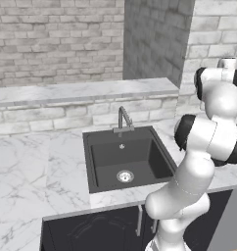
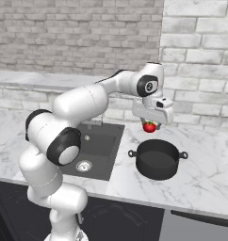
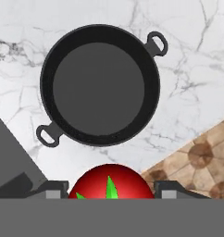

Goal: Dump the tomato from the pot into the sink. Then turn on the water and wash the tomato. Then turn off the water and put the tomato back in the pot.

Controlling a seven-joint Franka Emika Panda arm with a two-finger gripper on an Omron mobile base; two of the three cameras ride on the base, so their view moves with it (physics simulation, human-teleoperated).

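Note:
The red tomato (image 2: 149, 127) with its green stem top hangs in the air, and my gripper (image 2: 150, 123) is shut on it from above. The wide black pot (image 2: 157, 159) stands empty on the marble counter, right of the sink (image 2: 99, 143), a little below and in front of the tomato. In the hand view the tomato (image 3: 111, 182) sits between my two fingertips (image 3: 53, 190), just off the rim of the pot (image 3: 100, 88). The dark grey sink (image 1: 121, 154) holds nothing but its silver drain (image 1: 125, 176).
A bent-spout faucet (image 1: 123, 117) stands behind the basin. A raised marble ledge (image 1: 81, 91) and brick wall run along the back. The counter's front edge lies close to the pot, with patterned brown floor (image 3: 202, 157) beyond it.

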